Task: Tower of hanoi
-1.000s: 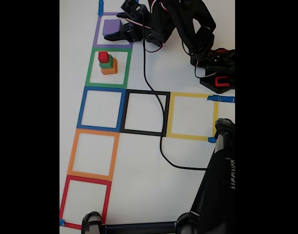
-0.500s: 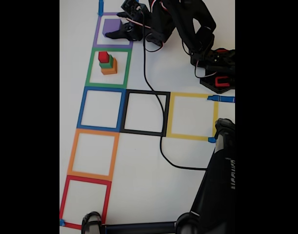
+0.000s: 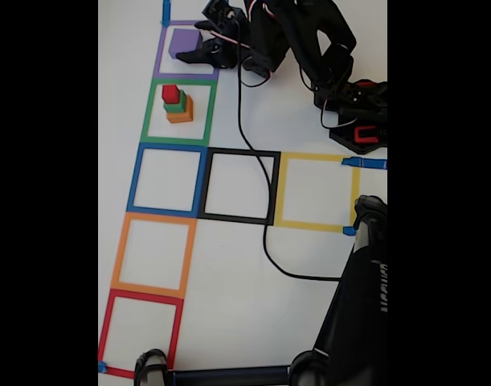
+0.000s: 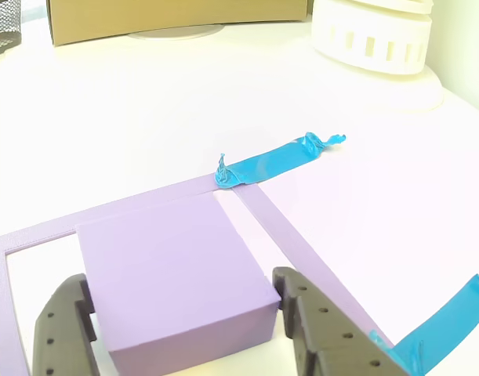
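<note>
- Fixed view: the black two-finger gripper (image 3: 198,55) is reaching into the purple tape square (image 3: 160,60) at the top of the white table (image 3: 237,281), its tips lying beside the large purple cube (image 3: 184,42).
- In the green tape square (image 3: 153,112) just below, a small stack is standing: an orange block (image 3: 181,113) at the base, a green block (image 3: 175,101) on it, a red block (image 3: 170,92) on top.
- The blue, orange, red, black and yellow tape squares are lying bare of blocks; a black cable (image 3: 261,209) is trailing across the black one.
- Other view: the gripper (image 4: 184,329) is straddling the purple cube (image 4: 168,274), one finger (image 4: 63,333) on each side. The jaws are standing apart and bracketing the cube; contact on either face is hard to confirm, so it is not gripping yet by my reading.
- The cube is sitting inside the purple frame, near the corner marked with crumpled blue tape (image 4: 278,160).
- Risk, as judged: the cube is looking nearly as wide as the jaw opening, so an off-centre closure could be pushing it sideways or twisting it rather than clamping it.
- Further risk: the fingers are meeting the cube low on its near end; a shallow hold there could be letting it pivot or slip on lifting, and a swing toward the stack could be toppling it.
</note>
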`<state>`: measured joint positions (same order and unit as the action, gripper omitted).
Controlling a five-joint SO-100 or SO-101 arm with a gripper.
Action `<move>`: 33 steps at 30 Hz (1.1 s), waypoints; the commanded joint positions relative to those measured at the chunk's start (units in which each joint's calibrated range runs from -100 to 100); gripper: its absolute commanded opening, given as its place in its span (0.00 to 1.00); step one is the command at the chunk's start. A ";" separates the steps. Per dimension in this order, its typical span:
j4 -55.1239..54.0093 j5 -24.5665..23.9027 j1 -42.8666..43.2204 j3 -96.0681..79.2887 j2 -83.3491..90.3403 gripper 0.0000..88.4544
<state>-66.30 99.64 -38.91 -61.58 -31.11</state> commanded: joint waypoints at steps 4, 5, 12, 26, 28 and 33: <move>-4.14 0.36 -0.11 -1.06 -0.58 0.26; -4.47 0.36 -0.01 -1.15 -0.66 0.26; -8.03 0.36 0.18 -1.61 -2.52 0.24; -6.00 0.36 2.38 -4.24 2.73 0.15; -2.36 0.36 2.86 -6.15 7.17 0.13; 9.14 0.36 4.01 -9.88 21.22 0.12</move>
<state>-64.93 100.00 -35.87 -69.99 -21.99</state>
